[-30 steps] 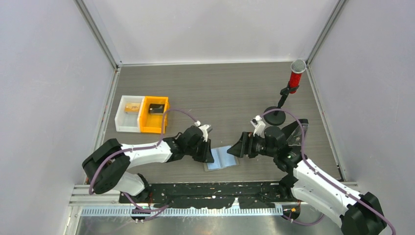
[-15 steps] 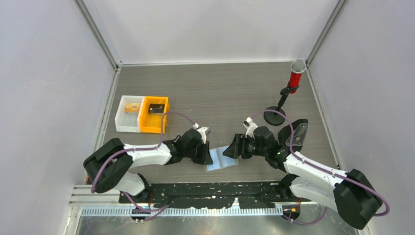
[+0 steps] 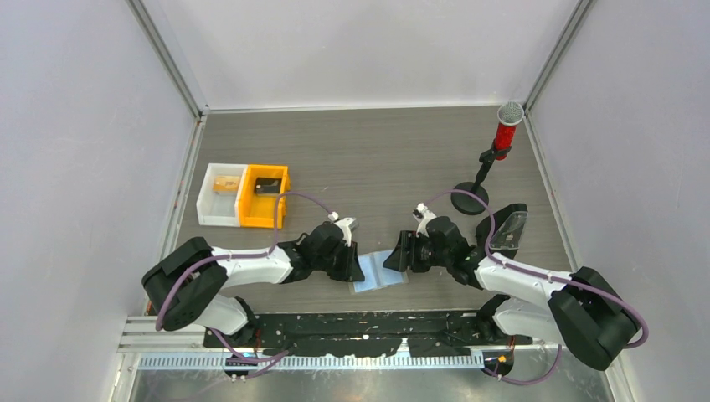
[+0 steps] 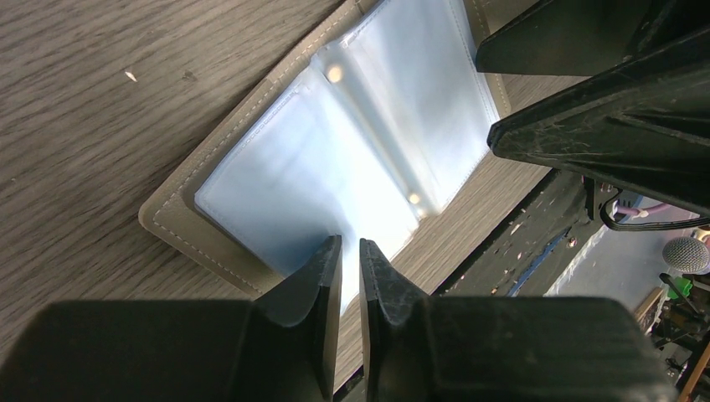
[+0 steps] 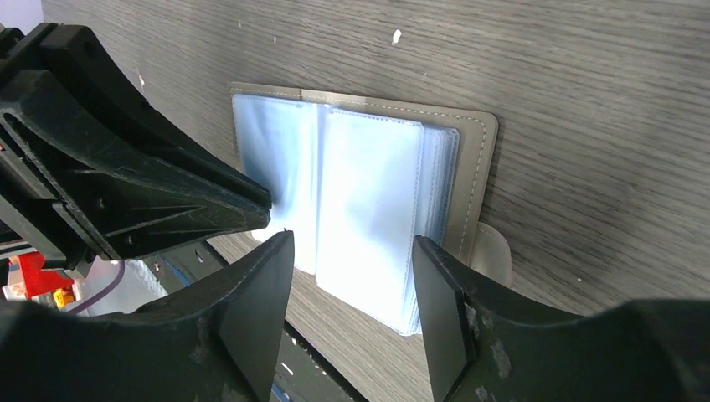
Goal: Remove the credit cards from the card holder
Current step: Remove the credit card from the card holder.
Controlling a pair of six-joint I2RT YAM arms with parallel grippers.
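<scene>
The card holder (image 3: 378, 272) lies spread open on the table near the front edge, grey rim (image 5: 473, 167) around glossy sleeves. No cards can be seen in its light blue sleeves, which also show in the left wrist view (image 4: 377, 109). My left gripper (image 3: 356, 266) is shut, with its tips (image 4: 350, 244) low over the holder's left panel at the near edge. I cannot tell whether they touch it. My right gripper (image 3: 393, 258) is open. Its jaws (image 5: 352, 243) straddle the near edge of the right stack of sleeves without closing on it.
An orange bin (image 3: 264, 195) and a white bin (image 3: 222, 193) stand at the back left. A red microphone (image 3: 506, 126) on a round base (image 3: 469, 199) and a black wedge stand (image 3: 506, 230) are at the right. The black rail (image 3: 368, 322) runs just beyond the holder's near edge.
My right gripper has moved down onto the holder's right side, its arm stretching low. My left gripper has stayed at the holder's left edge.
</scene>
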